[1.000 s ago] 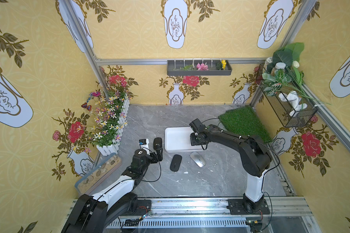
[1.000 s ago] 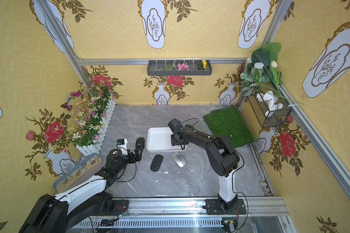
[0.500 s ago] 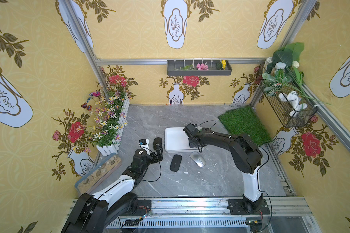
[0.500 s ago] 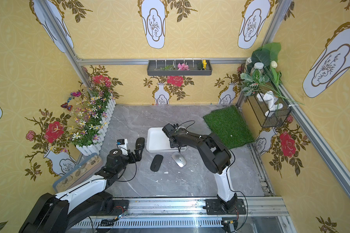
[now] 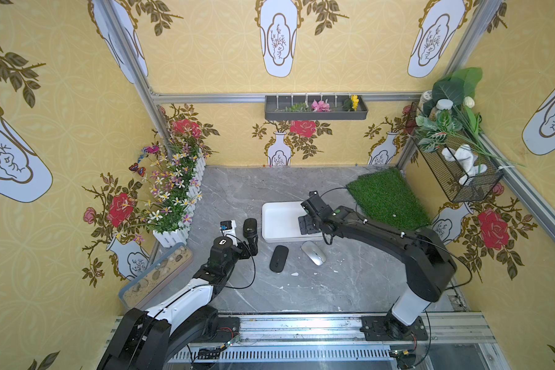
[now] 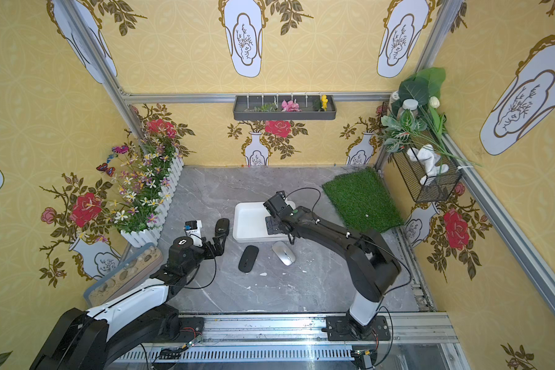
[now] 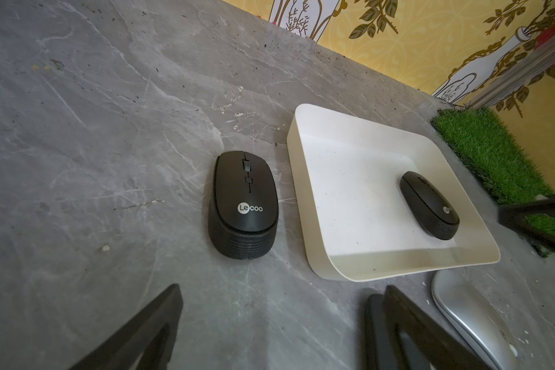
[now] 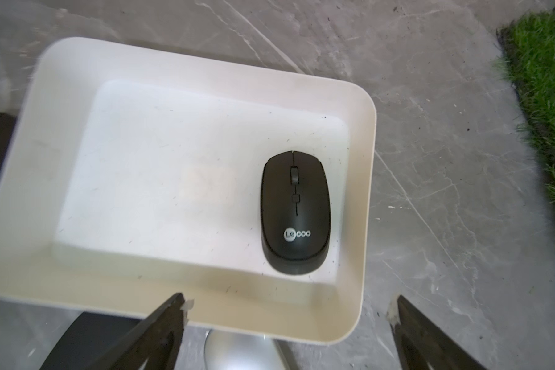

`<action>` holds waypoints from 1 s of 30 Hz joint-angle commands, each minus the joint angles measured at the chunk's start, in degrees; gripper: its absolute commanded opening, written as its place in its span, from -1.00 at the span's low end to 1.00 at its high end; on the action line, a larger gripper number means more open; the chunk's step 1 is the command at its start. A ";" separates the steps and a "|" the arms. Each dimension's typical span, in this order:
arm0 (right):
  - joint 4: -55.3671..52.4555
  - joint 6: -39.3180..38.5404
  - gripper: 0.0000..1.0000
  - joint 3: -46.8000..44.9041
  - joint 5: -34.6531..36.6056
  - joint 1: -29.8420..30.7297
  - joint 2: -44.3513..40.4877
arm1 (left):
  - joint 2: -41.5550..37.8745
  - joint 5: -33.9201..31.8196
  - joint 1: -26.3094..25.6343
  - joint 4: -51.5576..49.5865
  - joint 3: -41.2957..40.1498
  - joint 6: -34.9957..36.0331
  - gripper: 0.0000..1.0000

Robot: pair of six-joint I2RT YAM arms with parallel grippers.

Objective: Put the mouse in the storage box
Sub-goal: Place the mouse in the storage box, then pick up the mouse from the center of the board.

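Note:
The white storage box (image 5: 277, 221) (image 6: 249, 224) lies mid-table. A black Lecoo mouse (image 8: 295, 211) (image 7: 430, 205) rests inside it near its right wall, hidden under the arm in both top views. My right gripper (image 8: 289, 317) (image 5: 306, 224) hovers over the box's near right corner, open and empty. A second black Lecoo mouse (image 7: 244, 205) (image 5: 250, 226) (image 6: 221, 226) sits on the table left of the box. My left gripper (image 7: 279, 320) (image 5: 249, 246) stands open just in front of it, not touching.
A flat black mouse (image 5: 278, 258) (image 6: 248, 258) and a silver mouse (image 5: 313, 252) (image 6: 283, 253) lie in front of the box. A grass mat (image 5: 386, 200) is at back right, a flower fence (image 5: 177, 192) and a sand-and-pebble tray (image 5: 156, 275) at left.
My right gripper's jaws have spread wide and drawn back to the right, leaving the black mouse lying in the box. The left arm has not moved.

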 commanded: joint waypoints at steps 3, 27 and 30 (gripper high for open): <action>-5.87 -7.72 0.98 -7.43 -14.39 0.58 -9.67 | -0.45 0.37 0.03 1.63 -0.35 0.41 0.98; 6.49 -9.76 1.00 -14.26 -5.92 6.15 3.26 | -2.65 1.16 -0.03 2.16 -1.47 0.48 1.00; 7.76 -9.67 0.96 -14.48 -7.29 5.79 3.81 | -2.47 1.36 0.01 2.16 -1.38 0.48 1.00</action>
